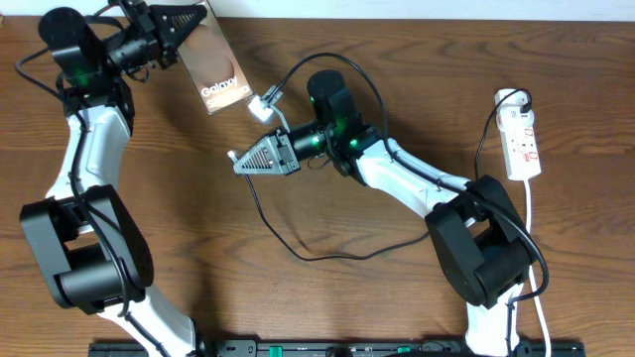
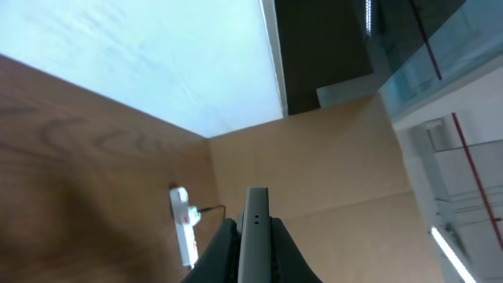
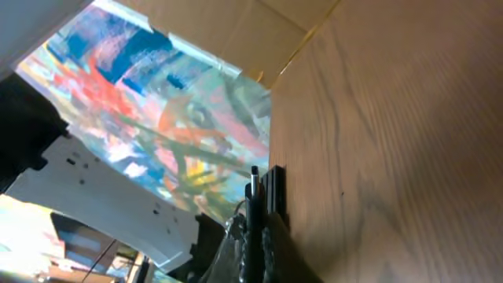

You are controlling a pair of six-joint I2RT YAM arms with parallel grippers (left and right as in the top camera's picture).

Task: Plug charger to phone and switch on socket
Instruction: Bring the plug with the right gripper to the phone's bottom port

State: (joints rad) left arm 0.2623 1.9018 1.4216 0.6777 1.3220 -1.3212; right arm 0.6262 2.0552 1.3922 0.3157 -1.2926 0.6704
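My left gripper (image 1: pixel 179 40) is shut on the phone (image 1: pixel 213 71) and holds it tilted above the table's far left, brown screen up. In the left wrist view the phone's grey edge (image 2: pixel 255 220) stands between the jaws (image 2: pixel 255 251). My right gripper (image 1: pixel 246 159) is at mid-table, just right of and below the phone. It is shut on the thin black charger (image 1: pixel 327 258), near its plug end. The plug end (image 3: pixel 254 189) shows just past the jaws (image 3: pixel 255 236). The white socket (image 1: pixel 523 144) lies at the far right with a black plug in it. It also shows in the left wrist view (image 2: pixel 182 228).
The socket's white cord (image 1: pixel 533 233) runs down the right side toward the front edge. The charger's slack loops on the wood below my right arm. A small white part of my right arm is by the phone's lower corner.
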